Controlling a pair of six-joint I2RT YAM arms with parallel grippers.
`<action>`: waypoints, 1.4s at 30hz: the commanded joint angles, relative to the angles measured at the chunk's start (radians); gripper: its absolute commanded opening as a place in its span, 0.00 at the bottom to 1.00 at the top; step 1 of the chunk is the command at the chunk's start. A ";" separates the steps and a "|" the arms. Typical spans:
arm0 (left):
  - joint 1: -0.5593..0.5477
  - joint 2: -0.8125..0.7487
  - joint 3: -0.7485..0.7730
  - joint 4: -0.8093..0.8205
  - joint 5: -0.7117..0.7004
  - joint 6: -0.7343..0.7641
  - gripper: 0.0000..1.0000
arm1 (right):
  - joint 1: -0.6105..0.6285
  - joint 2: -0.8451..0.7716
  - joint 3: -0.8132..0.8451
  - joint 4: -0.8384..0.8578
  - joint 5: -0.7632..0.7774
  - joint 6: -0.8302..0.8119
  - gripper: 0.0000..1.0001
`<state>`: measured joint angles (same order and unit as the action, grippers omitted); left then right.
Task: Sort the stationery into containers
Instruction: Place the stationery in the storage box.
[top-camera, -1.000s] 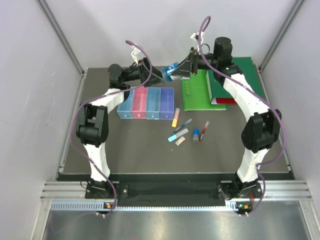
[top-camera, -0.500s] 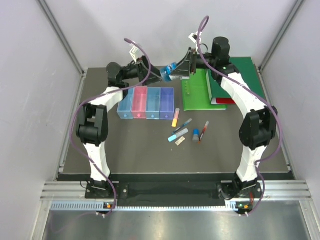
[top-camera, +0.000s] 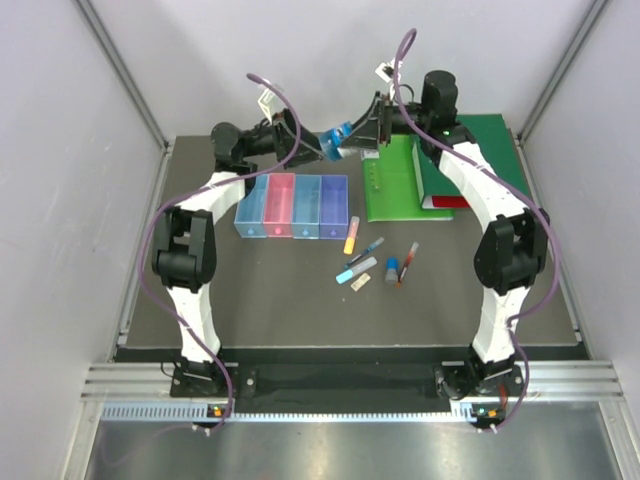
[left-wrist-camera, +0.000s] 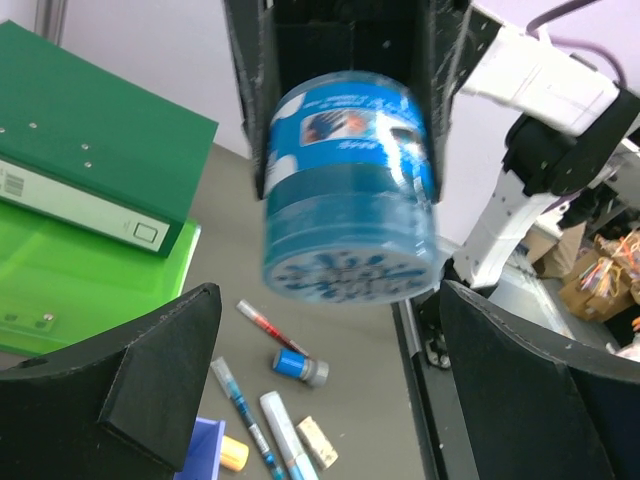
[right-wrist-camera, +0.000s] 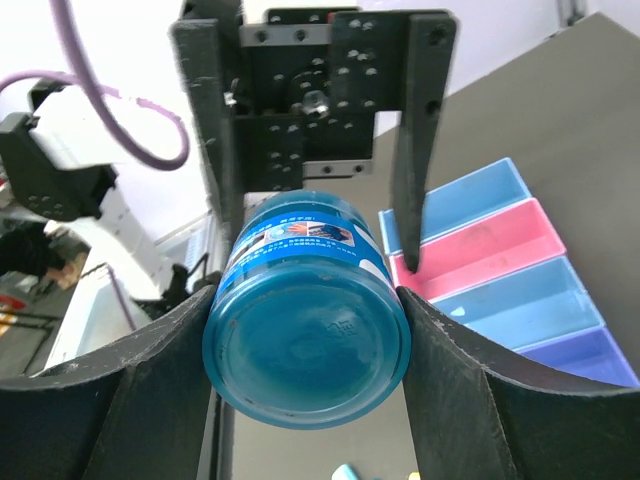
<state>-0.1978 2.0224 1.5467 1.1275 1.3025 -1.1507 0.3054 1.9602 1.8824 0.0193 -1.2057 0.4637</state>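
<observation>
My right gripper (top-camera: 350, 140) is shut on the round blue disc (top-camera: 338, 136), a squat blue jar with a label, and holds it in the air above the back of the table. In the right wrist view (right-wrist-camera: 305, 300) the jar (right-wrist-camera: 305, 340) sits tight between both pads. My left gripper (top-camera: 316, 148) faces it, open, its fingers spread wide on either side of the jar's lid end (left-wrist-camera: 350, 200). The highlighter (top-camera: 351, 235), dark pen (top-camera: 366, 250), light-blue marker (top-camera: 357, 270), eraser (top-camera: 361, 283), blue cylinder (top-camera: 392, 270) and red pen (top-camera: 407, 263) lie on the mat.
The blue (top-camera: 250, 205), pink (top-camera: 278, 205), light-blue (top-camera: 306, 205) and purple (top-camera: 333, 205) bins stand in a row under the left arm. A flat green board (top-camera: 392, 185) and green binders (top-camera: 480, 150) lie at the back right.
My right gripper has carried the jar a little to the left, towards the left gripper. The left gripper has drawn back slightly and stays open.
</observation>
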 joint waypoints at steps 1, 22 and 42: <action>-0.018 -0.036 0.050 0.054 -0.023 -0.020 0.95 | 0.009 0.022 0.055 0.048 0.023 -0.019 0.00; -0.034 -0.016 0.038 0.049 -0.035 0.011 0.78 | 0.004 0.016 0.055 0.051 0.015 -0.019 0.00; -0.043 -0.017 0.027 0.064 -0.051 0.025 0.79 | 0.024 0.016 -0.097 0.557 0.034 0.421 0.00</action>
<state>-0.2317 2.0224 1.5616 1.1290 1.2591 -1.1458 0.3077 1.9930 1.7920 0.3614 -1.1965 0.7536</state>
